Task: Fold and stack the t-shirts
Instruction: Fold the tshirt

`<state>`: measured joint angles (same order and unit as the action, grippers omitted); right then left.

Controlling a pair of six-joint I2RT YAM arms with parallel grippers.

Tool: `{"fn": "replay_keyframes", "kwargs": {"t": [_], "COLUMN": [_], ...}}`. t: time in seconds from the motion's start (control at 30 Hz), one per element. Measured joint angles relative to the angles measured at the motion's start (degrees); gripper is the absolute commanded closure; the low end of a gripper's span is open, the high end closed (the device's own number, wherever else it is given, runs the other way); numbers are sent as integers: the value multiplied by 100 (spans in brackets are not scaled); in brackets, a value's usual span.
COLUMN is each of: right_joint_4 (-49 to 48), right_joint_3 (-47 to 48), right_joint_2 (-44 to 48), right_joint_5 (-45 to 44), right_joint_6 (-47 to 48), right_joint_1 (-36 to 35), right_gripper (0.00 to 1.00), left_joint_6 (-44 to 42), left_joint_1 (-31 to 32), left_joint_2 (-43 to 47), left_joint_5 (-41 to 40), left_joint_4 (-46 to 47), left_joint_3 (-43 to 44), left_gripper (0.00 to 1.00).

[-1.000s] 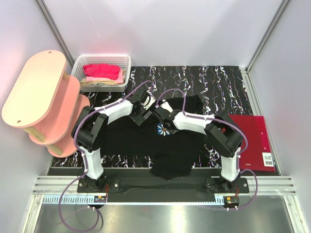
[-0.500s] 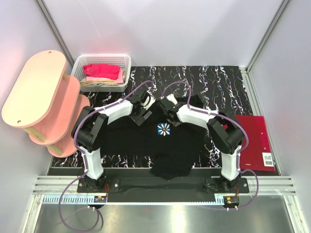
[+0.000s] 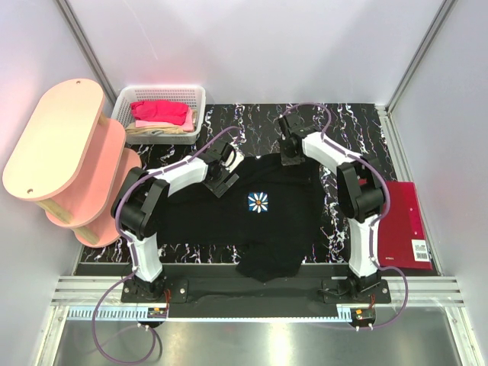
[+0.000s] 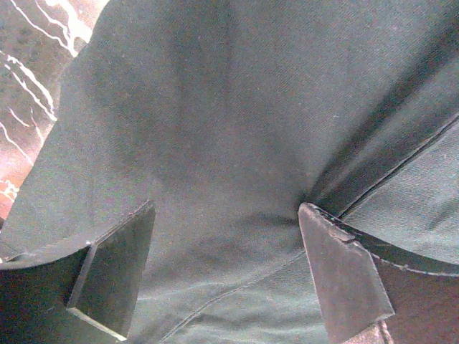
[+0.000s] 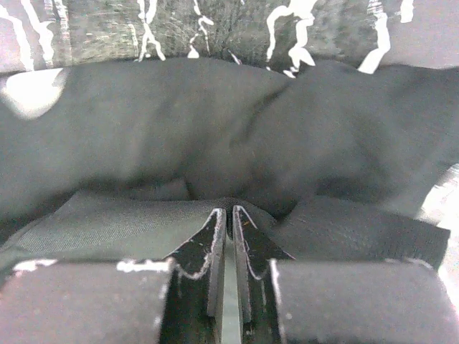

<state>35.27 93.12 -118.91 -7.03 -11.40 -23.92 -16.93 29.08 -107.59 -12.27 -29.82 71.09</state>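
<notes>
A black t-shirt (image 3: 263, 229) with a white-and-blue daisy print (image 3: 258, 202) lies spread on the black marbled table (image 3: 351, 126). My right gripper (image 3: 290, 155) is at the shirt's far edge, shut on a pinched ridge of its black cloth (image 5: 237, 204); in the right wrist view the gripper (image 5: 229, 212) shows only a thin slit between its tips. Over the shirt's upper left, my left gripper (image 3: 222, 178) stands open, and the left wrist view shows flat black cloth with a seam between the wide-apart tips (image 4: 226, 215). A bright pink t-shirt (image 3: 160, 112) lies in the basket.
The white mesh basket (image 3: 200, 93) stands at the back left, with pale cloth under the pink shirt. A pink three-tier shelf (image 3: 61, 137) fills the left side. A flat dark red rectangle with a white label (image 3: 400, 221) lies at the right edge.
My right gripper closed on the black cloth near the shirt's middle and pulled it back and to the right, opening the shirt out flat. The left gripper stayed put and open.
</notes>
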Motion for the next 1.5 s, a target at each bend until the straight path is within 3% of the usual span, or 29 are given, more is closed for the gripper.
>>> {"fn": "replay_keyframes", "kwargs": {"t": [0.1, 0.33, 0.5, 0.67, 0.97, 1.3, 1.5], "right_joint_4": [57, 350, 704, 962, 999, 551, 343], "right_joint_3": [155, 748, 1274, 479, -1606, -1897, -1650], "right_joint_2": [-341, -761, -931, -236, 1528, 1421, 861], "right_joint_5": [151, -33, -815, -1399, -1071, -540, -525], "right_joint_6": [-68, -175, -343, -820, -1718, -2017, -2013], "right_joint_1": [33, 31, 37, 57, 68, 68, 74], "right_gripper": [62, 45, 35, 36, 45, 49, 53], "left_joint_6": [0, 0, -4, -4, -2, -2, 2], "left_joint_1": [0, 0, -2, -2, -2, -2, -2], "left_joint_2": [11, 42, 57, 61, 61, 61, 61], "left_joint_5": [-2, -2, -2, -2, 0, 0, 4], "left_joint_4": [4, 7, -9, -46, -50, -50, -50], "left_joint_3": [-13, -61, -74, -74, -74, -74, -74], "left_gripper": [13, 13, 13, 14, 14, 14, 14]}}
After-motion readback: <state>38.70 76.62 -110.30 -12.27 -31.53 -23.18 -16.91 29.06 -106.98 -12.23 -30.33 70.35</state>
